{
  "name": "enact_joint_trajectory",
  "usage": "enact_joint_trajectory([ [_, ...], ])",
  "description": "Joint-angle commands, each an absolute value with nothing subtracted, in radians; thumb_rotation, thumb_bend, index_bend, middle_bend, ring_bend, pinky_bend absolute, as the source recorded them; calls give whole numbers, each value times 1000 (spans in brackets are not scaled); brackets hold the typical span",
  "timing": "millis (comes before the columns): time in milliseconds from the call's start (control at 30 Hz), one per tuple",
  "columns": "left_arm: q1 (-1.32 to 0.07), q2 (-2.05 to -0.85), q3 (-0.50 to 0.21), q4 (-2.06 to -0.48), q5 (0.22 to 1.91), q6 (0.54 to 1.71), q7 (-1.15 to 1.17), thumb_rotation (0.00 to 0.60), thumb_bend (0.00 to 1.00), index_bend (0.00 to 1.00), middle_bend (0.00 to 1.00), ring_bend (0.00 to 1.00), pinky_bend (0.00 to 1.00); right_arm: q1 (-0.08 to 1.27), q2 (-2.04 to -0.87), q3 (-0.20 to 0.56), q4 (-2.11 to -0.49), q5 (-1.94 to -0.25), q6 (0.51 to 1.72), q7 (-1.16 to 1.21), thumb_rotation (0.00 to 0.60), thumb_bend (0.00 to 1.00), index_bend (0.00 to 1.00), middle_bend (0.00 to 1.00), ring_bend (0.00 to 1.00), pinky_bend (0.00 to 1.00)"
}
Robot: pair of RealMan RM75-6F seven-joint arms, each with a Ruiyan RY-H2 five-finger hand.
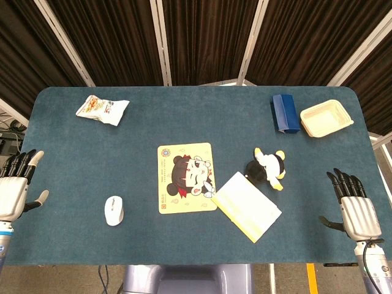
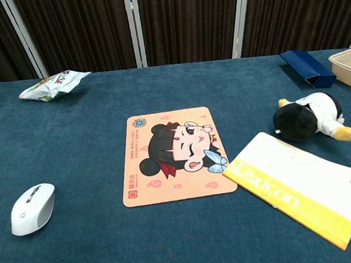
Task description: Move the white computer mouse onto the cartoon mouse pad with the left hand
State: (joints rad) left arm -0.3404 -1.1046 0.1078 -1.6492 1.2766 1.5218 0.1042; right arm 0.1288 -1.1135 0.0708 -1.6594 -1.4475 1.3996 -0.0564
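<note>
The table was covered in blue felt and had a fair bit of stuff on it. A snack bag sat up at about 10 o'clock, a blue box and a cream tray just beside each other at about 2 o'clock. Right of center there was a black and white plush toy, and just below it a white and yellow booklet whose corner touched or slightly overlapped the lower right corner of the cartoon mouse pad.

The white computer mouse was lying on the felt at roughly 8 o'clock from the pad, just off its lower left corner and not touching it. Nothing sat between the two, so that stretch of felt was bare.

The left hand was way out at the table's 9 o'clock edge, well apart from the mouse, fingers pointing up and spread, thumb out to the side, holding nothing. The right hand was at the 4 o'clock edge in the same kind of pose, fingers straight and apart, nothing in it. The chest view didn't show either hand.
</note>
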Motion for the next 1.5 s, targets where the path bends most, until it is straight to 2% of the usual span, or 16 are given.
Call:
enact_joint_trajectory([
  [33, -326, -1100, 80, -1656, 1274, 1499, 131, 600, 315, 0, 0, 0, 0, 128, -1113, 70, -1659, -1448, 1401, -55, 600, 110, 0, 0, 0, 0],
  [1067, -273, -1092, -1, -1668, 1310, 1430, 155, 600, 314, 0, 0, 0, 0, 128, -1112, 70, -1657, -1450, 1399, -47, 600, 109, 0, 0, 0, 0],
  [1300, -278, -1070, 5, -1676, 1339, 1391, 174, 600, 314, 4, 0, 0, 0, 127, -1113, 70, -1656, -1450, 1401, -49, 600, 110, 0, 0, 0, 0],
  [1367, -294, -1047, 15, -1681, 1365, 1358, 194, 600, 313, 42, 0, 0, 0, 127, -1114, 70, -1656, -1450, 1402, -51, 600, 109, 0, 0, 0, 0],
  [1500, -348, -1005, 20, -1703, 1429, 1278, 225, 600, 314, 182, 0, 0, 0, 127, -1114, 71, -1656, -1448, 1402, -52, 600, 109, 0, 0, 0, 0],
])
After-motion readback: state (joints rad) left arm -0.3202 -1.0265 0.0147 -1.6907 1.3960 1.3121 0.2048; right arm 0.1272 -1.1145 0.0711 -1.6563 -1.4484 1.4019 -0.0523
